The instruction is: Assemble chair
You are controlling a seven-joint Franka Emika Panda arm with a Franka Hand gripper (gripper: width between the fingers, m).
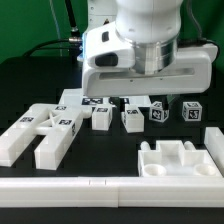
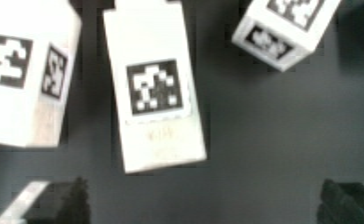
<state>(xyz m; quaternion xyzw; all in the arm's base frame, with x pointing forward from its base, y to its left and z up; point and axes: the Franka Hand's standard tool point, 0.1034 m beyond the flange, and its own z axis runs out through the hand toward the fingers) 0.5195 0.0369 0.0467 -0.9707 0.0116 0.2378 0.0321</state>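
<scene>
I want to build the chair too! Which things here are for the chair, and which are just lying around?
For the chair: forked piece; long blocks; cubes; hollowed plate; the open gripper that does the building.
Just lying about: long plain rail; black table.

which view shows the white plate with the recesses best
The exterior view: the plate lies nearly whole in the foreground at that view's right, with its raised rim and recesses plain to see. The wrist view shows none of it, only tagged white blocks on the dark table.
</scene>
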